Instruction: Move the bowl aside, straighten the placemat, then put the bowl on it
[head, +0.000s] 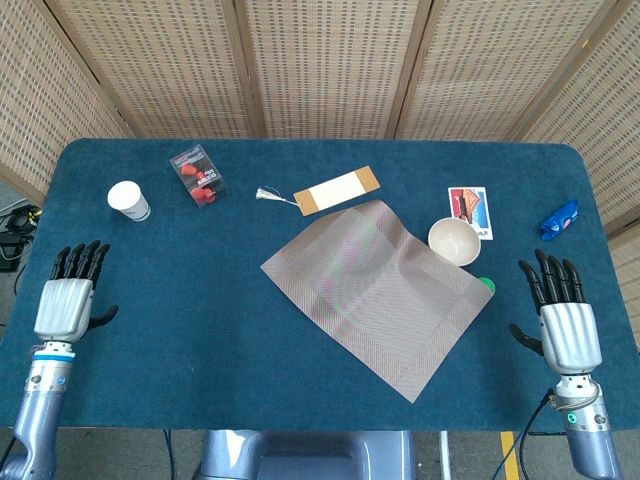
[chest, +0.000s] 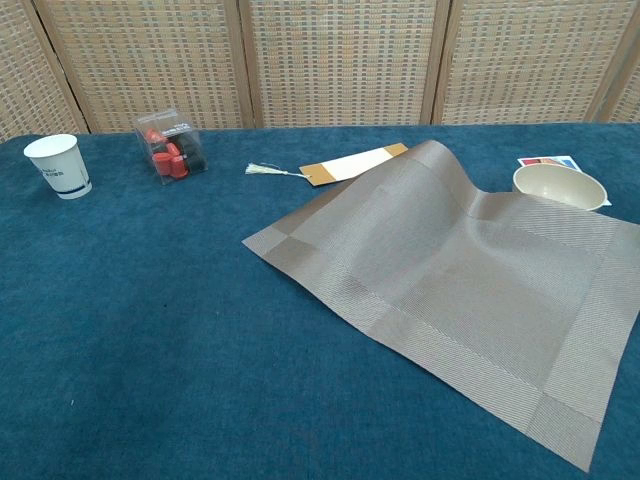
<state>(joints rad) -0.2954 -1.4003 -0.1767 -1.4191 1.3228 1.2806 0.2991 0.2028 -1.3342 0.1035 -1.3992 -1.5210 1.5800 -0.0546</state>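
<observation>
A cream bowl (head: 455, 240) (chest: 558, 186) stands on the blue table just off the placemat's right corner. The brown woven placemat (head: 372, 290) (chest: 460, 278) lies skewed in the middle, with a raised fold near its far corner. My right hand (head: 566, 320) hovers open over the table's right front, well clear of the bowl. My left hand (head: 68, 298) is open over the left front edge, far from the mat. Neither hand shows in the chest view.
A white paper cup (head: 128, 200) (chest: 58, 166) and a clear box of red pieces (head: 198, 176) (chest: 171, 146) sit far left. A tasselled bookmark (head: 335, 190) lies behind the mat. A picture card (head: 469, 208), a blue object (head: 559, 218) and a small green thing (head: 485, 284) are at right.
</observation>
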